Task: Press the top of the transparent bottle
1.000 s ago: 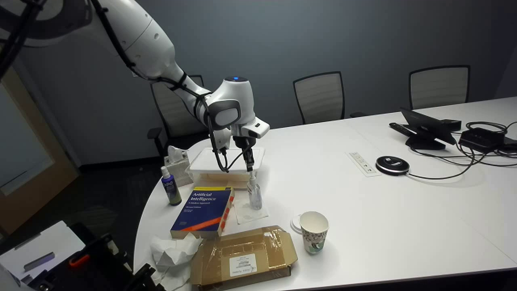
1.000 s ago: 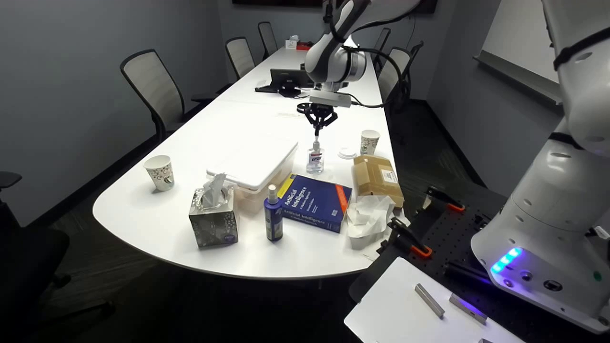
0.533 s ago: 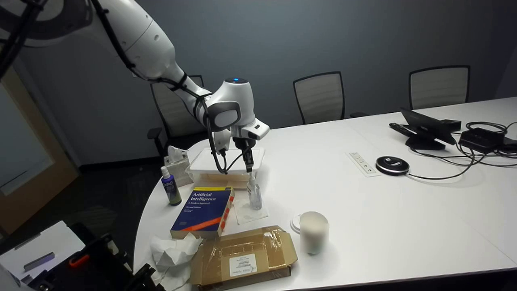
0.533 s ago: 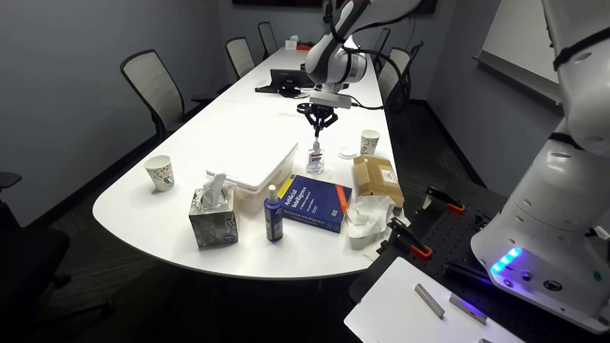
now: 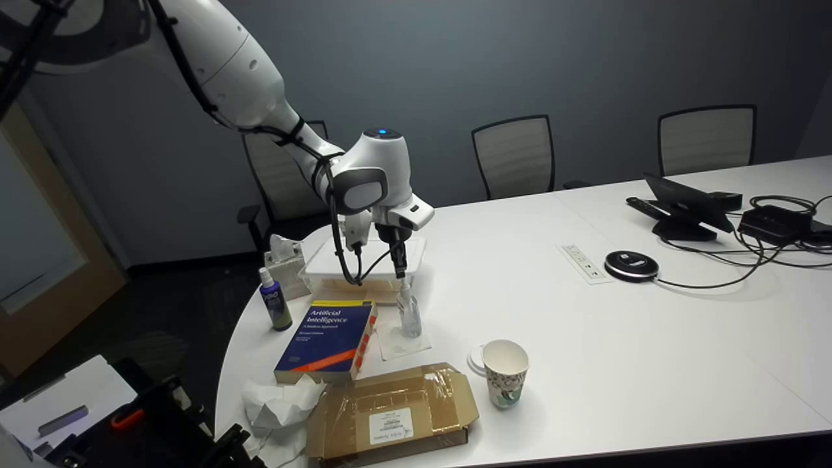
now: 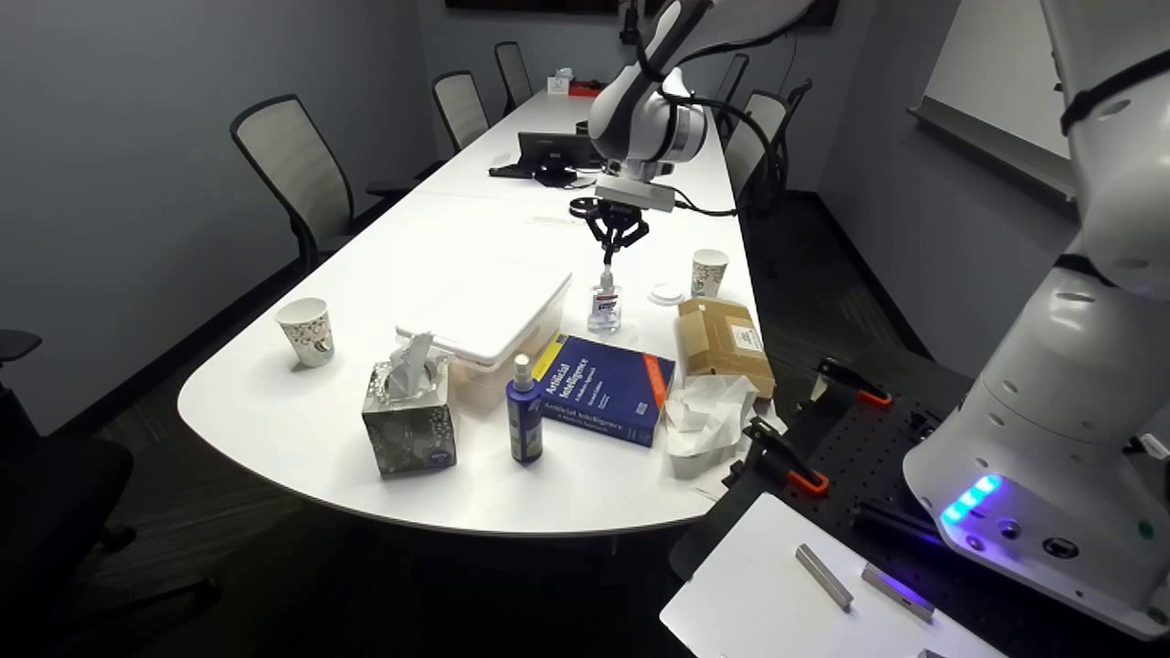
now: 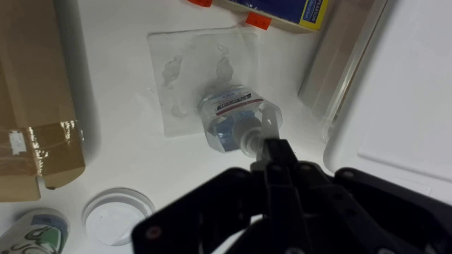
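Observation:
The transparent bottle (image 5: 410,317) stands upright on the white table, and it also shows with a label in an exterior view (image 6: 605,318). In the wrist view the bottle (image 7: 229,106) is seen from above, beside a thin clear sheet. Its top (image 7: 269,123) is a pale pump head with its spout pointing away from the jaws. My gripper (image 7: 280,150) is shut, with its fingers together and nothing seen between them. In both exterior views the fingertips (image 5: 401,273) (image 6: 608,260) are right over the top, seemingly touching it. The fingertips partly hide the pump head.
A blue book (image 5: 328,338) and a lidded clear box (image 6: 489,315) stand close to the bottle. A cardboard box (image 5: 393,413), a paper cup (image 5: 505,374) and a white lid (image 6: 666,293) are nearby. A blue spray bottle (image 6: 525,411) and a tissue box (image 6: 409,420) stand further off.
My gripper has moved slightly down over the pump head, and the arm has lowered a little with it. The bottle stays in the same place.

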You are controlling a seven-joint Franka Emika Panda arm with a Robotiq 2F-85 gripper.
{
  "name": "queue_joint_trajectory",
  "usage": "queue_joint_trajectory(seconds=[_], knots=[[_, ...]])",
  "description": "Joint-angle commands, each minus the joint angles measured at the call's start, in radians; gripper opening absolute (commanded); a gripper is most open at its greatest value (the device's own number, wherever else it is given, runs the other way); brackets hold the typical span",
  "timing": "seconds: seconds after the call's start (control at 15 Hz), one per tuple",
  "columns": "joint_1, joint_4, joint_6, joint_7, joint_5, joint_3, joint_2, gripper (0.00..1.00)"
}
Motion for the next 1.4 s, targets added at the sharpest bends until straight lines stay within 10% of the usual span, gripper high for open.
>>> queue_joint_trajectory(seconds=[0.0,0.6,0.73,1.33], knots=[[-0.015,-0.029,0.040,-0.036,0.043,0.029,0.017,0.00],[0.026,-0.034,0.026,-0.005,0.005,-0.001,-0.072,0.00],[0.046,-0.037,0.014,0.016,-0.018,-0.025,-0.107,0.27],[0.158,-0.075,-0.110,0.190,-0.157,-0.103,-0.279,0.93]])
